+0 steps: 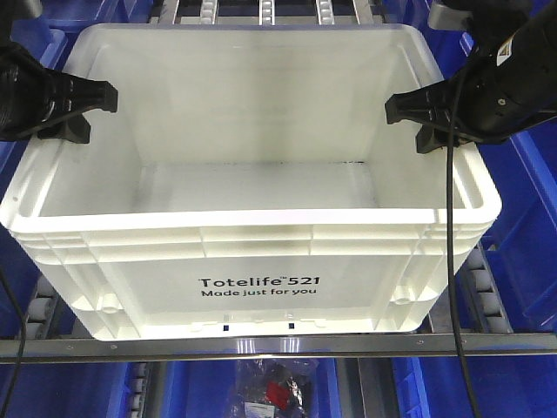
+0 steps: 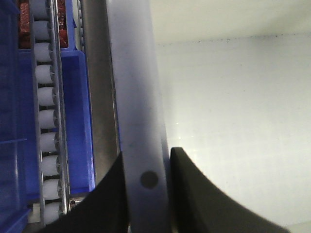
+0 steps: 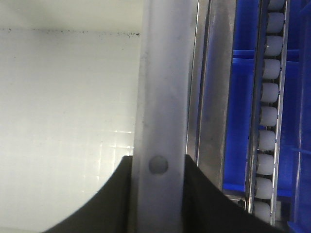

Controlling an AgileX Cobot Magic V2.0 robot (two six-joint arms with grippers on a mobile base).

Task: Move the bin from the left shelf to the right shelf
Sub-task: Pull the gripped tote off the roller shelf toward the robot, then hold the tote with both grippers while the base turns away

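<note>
We look into a flow rack. Rows of pale rollers (image 2: 47,97) sit in metal tracks running front to back, on both sides and at the far end. A grey front rail (image 1: 261,346) crosses the near edge of the shelf, and steel side guides (image 3: 214,97) run alongside the roller tracks. Blue bins (image 1: 522,218) fill the bays to either side and the level below. Under the front rail lies a clear bag (image 1: 277,392) with dark and red contents. The light is bright and cool, gleaming softly on the steel.
</note>
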